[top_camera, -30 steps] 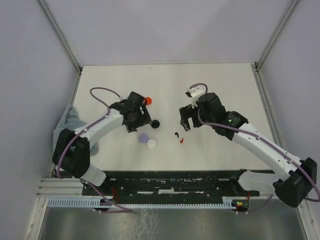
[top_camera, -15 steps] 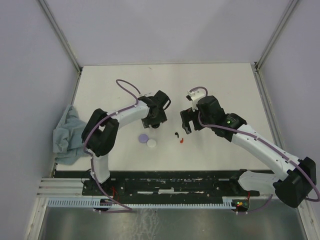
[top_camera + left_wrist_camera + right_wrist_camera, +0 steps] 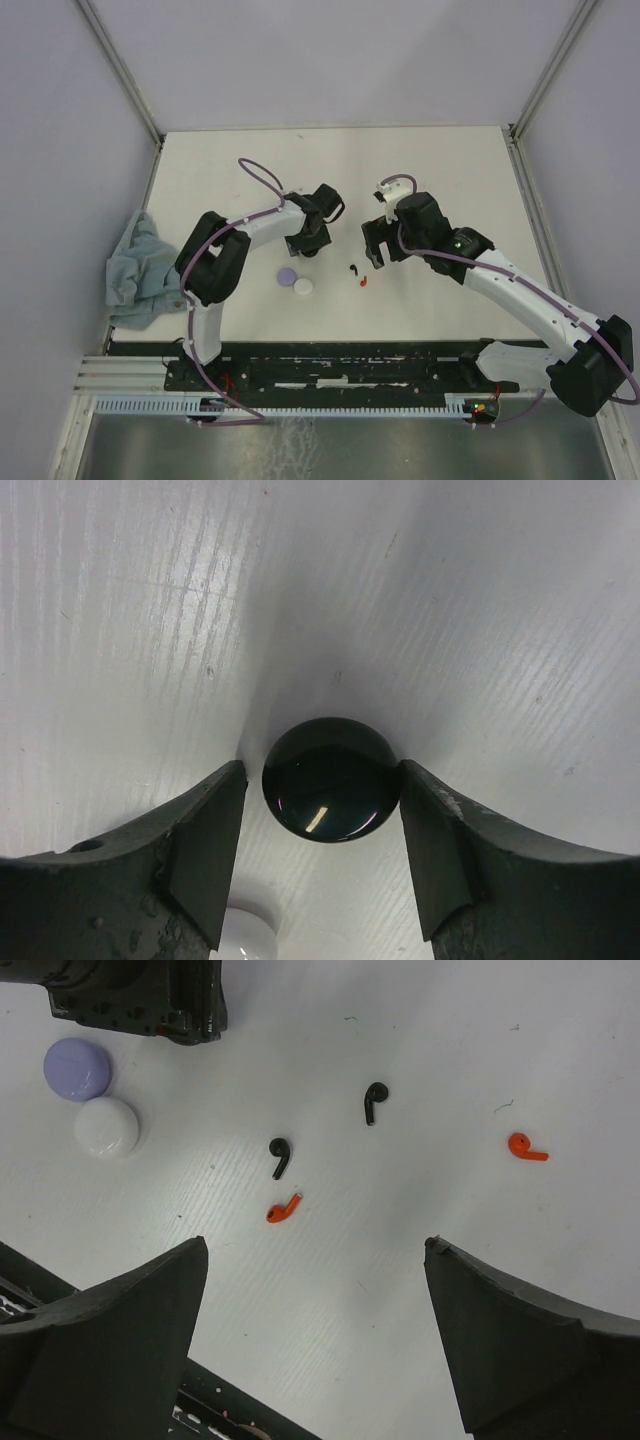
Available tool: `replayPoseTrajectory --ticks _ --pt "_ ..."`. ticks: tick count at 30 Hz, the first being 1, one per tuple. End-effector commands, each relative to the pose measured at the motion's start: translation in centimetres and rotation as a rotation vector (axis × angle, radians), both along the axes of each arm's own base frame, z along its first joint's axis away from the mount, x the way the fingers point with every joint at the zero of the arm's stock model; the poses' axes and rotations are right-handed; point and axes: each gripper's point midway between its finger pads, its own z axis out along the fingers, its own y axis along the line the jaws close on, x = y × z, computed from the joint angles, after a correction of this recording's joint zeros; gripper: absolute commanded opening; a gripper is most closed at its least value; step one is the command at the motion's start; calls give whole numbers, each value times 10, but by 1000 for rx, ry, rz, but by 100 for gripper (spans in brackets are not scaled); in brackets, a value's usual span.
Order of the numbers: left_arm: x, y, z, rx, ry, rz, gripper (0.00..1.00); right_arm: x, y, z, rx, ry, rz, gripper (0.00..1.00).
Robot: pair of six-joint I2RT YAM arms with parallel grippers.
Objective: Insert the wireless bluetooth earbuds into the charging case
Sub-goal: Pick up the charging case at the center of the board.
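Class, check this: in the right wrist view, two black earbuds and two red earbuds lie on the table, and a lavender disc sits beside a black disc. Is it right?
One slip: the disc beside the lavender disc is a white disc, not black, as the right wrist view shows. The black earbuds and red earbuds stand as stated.

White tabletop [image 3: 450, 170], matte, with faint scuffs and fine streaks in wrist views. Pale lavender-grey walls [image 3: 330, 60] on three sides. Slim metal posts [image 3: 120, 70] rise at far corners. Crumpled pale blue cloth [image 3: 130, 270] at left table edge. Black mounting plate [image 3: 420, 355] along near edge, silver slotted rail [image 3: 130, 385] beside it, brushed grey metal sheet [image 3: 330, 445] nearest camera. Light even, diffuse; shadows soft.
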Motion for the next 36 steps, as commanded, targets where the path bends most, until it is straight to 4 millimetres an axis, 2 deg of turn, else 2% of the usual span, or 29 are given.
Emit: replayPoseTrajectory --ticks 1,9,17,26,32,36 --pt "14 -2 4 -6 -54 32 67 3 -2 11 14 -37 -10 98" --pt "9 0 13 -25 -91 -48 55 2 -2 13 15 -21 -18 97" --pt "4 -6 41 -83 -189 -267 50 4 -4 16 10 5 -38 97" --pt "1 -17 99 -126 -430 -569 47 9 5 27 44 71 -24 96" --pt "-8 -25 144 -143 -638 -772 46 13 26 53 138 103 48 93" --pt "-22 -32 180 -135 -824 -947 44 15 38 66 185 138 64 92"
